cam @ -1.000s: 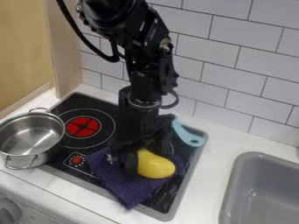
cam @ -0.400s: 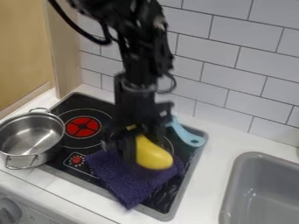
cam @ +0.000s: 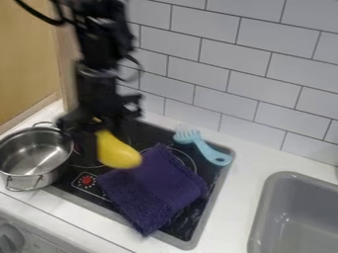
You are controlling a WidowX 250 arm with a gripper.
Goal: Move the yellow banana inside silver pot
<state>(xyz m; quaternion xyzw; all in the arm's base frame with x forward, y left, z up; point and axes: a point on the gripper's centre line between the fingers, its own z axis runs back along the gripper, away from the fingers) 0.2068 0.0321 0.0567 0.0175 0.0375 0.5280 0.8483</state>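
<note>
Yellow, smooth banana [cam: 119, 152] hangs clasped in my gripper [cam: 94, 138], near the shiny round pot [cam: 33, 154]. Nubby purple cloth [cam: 153, 190] lies farther off.

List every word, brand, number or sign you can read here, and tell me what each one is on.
No words, brands or numbers can be read.
Stovetop: tiny white marks around the red dial, too small to read.
Front panel: faint marks near the knob, too small to read.
Silver pot, yellow banana, purple cloth: none visible.
</note>
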